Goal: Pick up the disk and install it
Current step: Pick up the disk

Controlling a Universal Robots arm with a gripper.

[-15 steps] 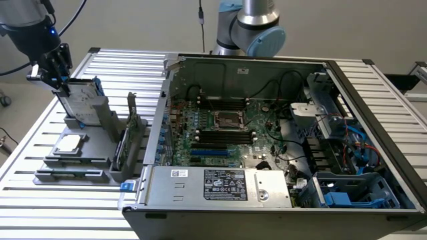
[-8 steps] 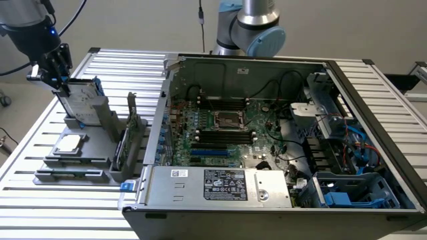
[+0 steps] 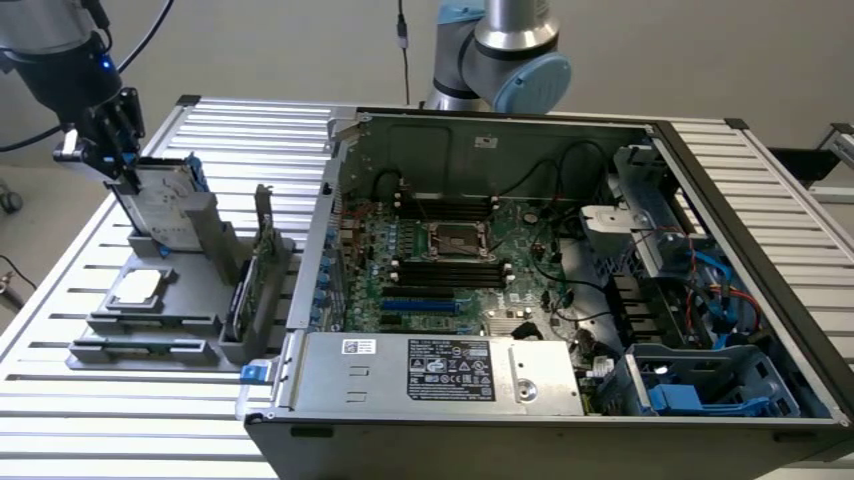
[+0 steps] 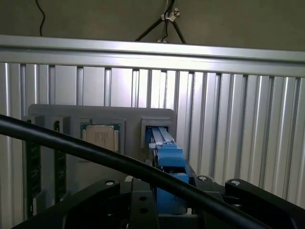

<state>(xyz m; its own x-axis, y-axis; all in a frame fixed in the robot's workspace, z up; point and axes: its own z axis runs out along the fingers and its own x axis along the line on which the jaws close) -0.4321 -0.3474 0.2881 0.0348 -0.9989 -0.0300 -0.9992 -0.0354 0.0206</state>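
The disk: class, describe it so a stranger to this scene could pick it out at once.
Left of the open computer case in the exterior view, a grey holder sits on the table. The disk stands upright at its far end, under the gripper. Unlike the flat square chip nearby, it is tall, white-labelled and blue-framed.

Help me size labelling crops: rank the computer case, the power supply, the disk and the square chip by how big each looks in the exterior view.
1. computer case
2. power supply
3. disk
4. square chip, clearly the smallest
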